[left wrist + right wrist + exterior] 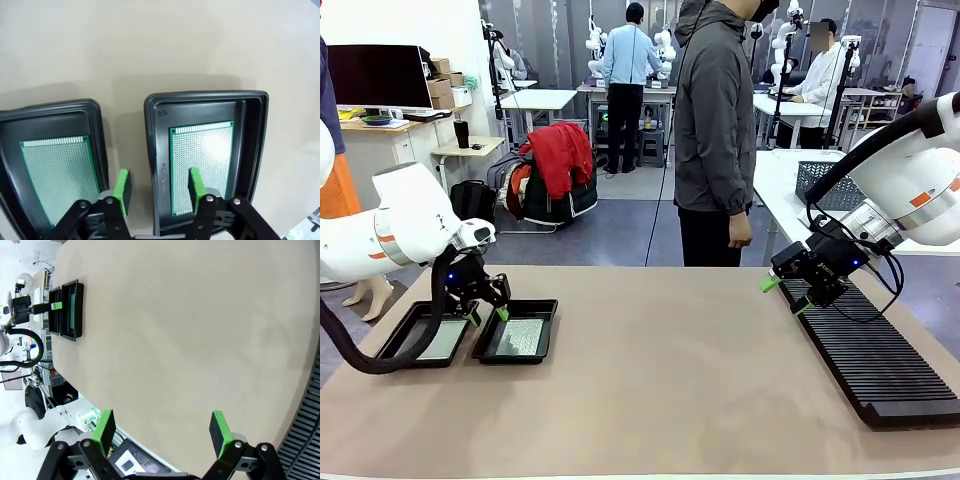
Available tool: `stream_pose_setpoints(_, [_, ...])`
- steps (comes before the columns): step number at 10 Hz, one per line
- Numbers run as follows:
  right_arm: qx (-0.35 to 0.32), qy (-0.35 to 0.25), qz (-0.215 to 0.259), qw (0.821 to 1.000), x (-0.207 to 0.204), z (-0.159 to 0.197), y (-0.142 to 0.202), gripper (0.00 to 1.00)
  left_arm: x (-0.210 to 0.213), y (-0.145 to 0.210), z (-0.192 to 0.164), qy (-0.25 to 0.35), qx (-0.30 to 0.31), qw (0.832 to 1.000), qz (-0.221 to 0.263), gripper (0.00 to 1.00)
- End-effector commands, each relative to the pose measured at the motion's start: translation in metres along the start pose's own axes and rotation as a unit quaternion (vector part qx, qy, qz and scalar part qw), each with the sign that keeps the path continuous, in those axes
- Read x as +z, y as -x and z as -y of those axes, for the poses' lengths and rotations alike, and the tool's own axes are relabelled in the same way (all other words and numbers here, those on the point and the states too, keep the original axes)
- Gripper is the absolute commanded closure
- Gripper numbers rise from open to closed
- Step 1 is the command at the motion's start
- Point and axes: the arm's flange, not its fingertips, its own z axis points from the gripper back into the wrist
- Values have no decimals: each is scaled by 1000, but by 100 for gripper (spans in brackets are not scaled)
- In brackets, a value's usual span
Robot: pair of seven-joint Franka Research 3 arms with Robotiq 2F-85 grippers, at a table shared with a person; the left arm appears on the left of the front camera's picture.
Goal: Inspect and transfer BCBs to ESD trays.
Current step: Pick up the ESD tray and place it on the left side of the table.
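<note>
The left wrist view shows what the front view blurs: 2 black ESD trays (252, 145) side by side, each with 1 green BCB (202, 160) lying flat on its floor. The second board (57, 172) sits in the other tray (50, 112), cut off by the frame edge. The left pincer (159, 187) hangs open and empty above the narrow gap between the trays, one pad over the right-hand board.

In the front view the trays (545, 310) lie at the surface's (670, 380) left side; the left pincer (488, 314) hides part of them. The broad middle of the surface is bare. The right pincer (785, 295) hovers open, holding nothing, over the far end of a long ribbed black rack (880, 365) at the right edge. A person (715, 130) stands at the far side, head cut off.
</note>
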Motion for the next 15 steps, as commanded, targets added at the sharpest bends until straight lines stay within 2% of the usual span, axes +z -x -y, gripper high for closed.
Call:
stream_pose_setpoints(1, [-8,4,1,1000,0,-2,0,0,19,5,11,-17,-5,1000,-6,19])
stream_pose_setpoints(3, [-8,4,1,1000,0,-2,0,0,43,12,19,-50,-8,999,-8,0])
stream_pose_setpoints(6, [-8,4,1,1000,0,-2,0,0,68,20,25,-89,-8,996,-16,0])
stream_pose_setpoints(9, [-8,4,1,1000,0,-2,0,0,76,24,26,-108,-8,994,-28,0])
stream_pose_setpoints(15, [-8,4,1,1000,0,-2,0,0,76,22,23,-93,-17,995,-25,0])
